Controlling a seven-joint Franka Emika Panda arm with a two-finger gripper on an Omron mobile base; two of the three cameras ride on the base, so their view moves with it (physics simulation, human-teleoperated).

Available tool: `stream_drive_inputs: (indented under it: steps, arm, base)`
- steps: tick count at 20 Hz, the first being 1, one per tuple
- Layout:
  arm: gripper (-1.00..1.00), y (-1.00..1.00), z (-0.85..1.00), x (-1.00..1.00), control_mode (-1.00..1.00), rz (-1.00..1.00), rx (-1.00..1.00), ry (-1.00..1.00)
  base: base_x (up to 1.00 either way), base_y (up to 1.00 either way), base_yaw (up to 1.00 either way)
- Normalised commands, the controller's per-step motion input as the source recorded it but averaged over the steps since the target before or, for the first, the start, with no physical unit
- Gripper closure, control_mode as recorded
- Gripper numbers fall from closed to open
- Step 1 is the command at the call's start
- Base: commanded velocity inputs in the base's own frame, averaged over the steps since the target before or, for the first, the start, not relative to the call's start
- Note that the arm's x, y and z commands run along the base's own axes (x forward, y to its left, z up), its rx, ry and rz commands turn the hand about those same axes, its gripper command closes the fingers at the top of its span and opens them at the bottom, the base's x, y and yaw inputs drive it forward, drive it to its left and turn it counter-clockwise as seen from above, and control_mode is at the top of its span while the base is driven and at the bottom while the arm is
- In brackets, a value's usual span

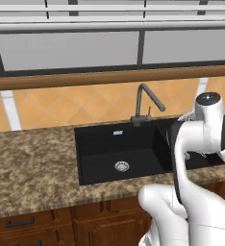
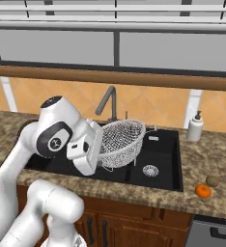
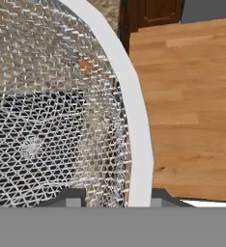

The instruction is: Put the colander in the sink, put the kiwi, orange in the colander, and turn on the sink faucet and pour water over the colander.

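Two fruits on the worktop (image 2: 216,202) rn, right of the sink (image 2: 156,159): the orange (image 2: 203,191) near the front edge and the kiwi (image 2: 212,181) just beside it, a bit further back. Neither is in anything.

Colander (image 2: 120,143) is up in the air over the sink, tipped on its side w/ the open mouth facing toward my arm. In the right base view it hangs over the divider area, roughly between the two basins, below and in front of the sink faucet (image 2: 108,102). Nothing inside it afaict, just mesh, and I can see the black basin through it in the hand view (image 3: 42,120).

My claw (image 3: 116,200) is clamped on the colander's white rim (image 3: 134,120); hand cam shows the rim running right down between the two tips. Jaws are closed about as far as they go on it.

Sink basins look dry and bare, only the silver drains: one in the wide basin (image 1: 121,166), one in the other basin (image 2: 150,170). In the left base view my arm covers most of the colander (image 1: 187,115), only a sliver of mesh peeks out.

White soap bottle (image 2: 195,126) sits on the worktop behind the sink's right end, well apart from the fruit.
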Motion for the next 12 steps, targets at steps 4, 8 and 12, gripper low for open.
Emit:
stream_drive_inputs:
  steps: [4,8,12]
  arm:
    - [1.00,1.00,0.00,-0.23,-1.00,-0.15,0.00,-0.05]
    - [1.00,1.00,-0.02,0.03,-1.00,-0.31,0.00,-0.18]
    - [1.00,1.00,0.00,0.32,-1.00,-0.18,0.02,0.17]
  base:
    - [0.00,0.00,0.00]
    - [0.00,0.00,0.00]
    - [0.00,0.00,0.00]
